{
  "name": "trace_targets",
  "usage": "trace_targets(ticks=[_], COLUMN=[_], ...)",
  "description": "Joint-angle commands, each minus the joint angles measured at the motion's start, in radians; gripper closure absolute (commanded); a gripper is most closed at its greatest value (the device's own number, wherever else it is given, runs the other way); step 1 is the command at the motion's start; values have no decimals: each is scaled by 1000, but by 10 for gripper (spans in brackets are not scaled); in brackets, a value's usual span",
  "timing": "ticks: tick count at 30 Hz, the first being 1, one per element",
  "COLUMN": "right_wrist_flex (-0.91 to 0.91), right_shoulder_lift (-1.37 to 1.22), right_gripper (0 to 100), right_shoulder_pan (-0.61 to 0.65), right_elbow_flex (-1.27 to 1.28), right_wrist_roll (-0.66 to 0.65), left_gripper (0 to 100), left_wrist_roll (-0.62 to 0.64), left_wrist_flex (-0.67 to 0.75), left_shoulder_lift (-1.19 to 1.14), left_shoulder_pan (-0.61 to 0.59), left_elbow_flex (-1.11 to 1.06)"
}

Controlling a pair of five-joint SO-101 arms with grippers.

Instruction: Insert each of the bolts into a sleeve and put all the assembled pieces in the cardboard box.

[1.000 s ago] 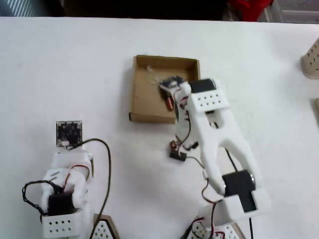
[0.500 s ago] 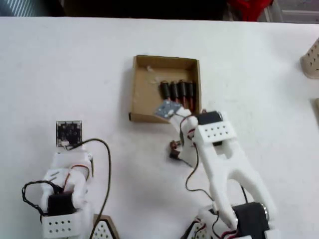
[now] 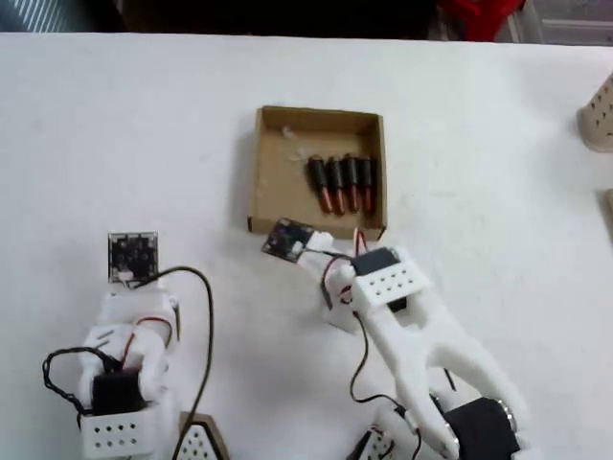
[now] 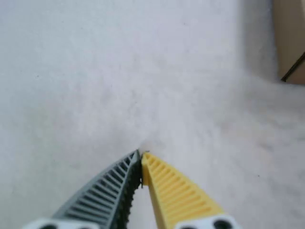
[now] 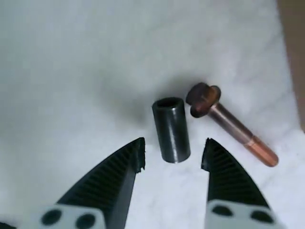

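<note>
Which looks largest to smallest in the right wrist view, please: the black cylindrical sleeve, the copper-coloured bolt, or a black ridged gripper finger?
1. Gripper finger, though nearest the camera.
2. Copper-coloured bolt, longer.
3. Black sleeve, shorter but thicker.

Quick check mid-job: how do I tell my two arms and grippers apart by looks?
The left arm and right arm are white with black motors and red-black wiring. Left gripper: one grey, one yellow ribbed finger. Right gripper: two black ribbed fingers.
</note>
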State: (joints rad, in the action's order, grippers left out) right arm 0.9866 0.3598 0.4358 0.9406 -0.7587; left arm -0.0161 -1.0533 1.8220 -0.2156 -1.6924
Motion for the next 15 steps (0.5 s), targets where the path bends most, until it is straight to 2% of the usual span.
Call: trace_targets(ticks=[1,3,9,14,15], right_wrist_flex=[-120,-153,-76,-58,-58], right_shoulder_lift=[-24,-71,-182,-211,-211], right_gripper=[819,819,826,981,985], right_shoulder_pan=[-2,-1,-4,-4,-5], right_elbow_flex=[20,14,-77,-104,-104], right_wrist_roll=[-11,-11,-17,-12,-11], left_gripper=[976,975,974,974,974], left_wrist_roll=[-9,-9,-9,-9,-9], left_wrist_flex=[5,5,5,5,5], left_shoulder_lift=[5,5,5,5,5], left_shoulder_pan=[-13,-13,-13,-13,-13], left_elbow_flex=[-2,-2,-2,-2,-2])
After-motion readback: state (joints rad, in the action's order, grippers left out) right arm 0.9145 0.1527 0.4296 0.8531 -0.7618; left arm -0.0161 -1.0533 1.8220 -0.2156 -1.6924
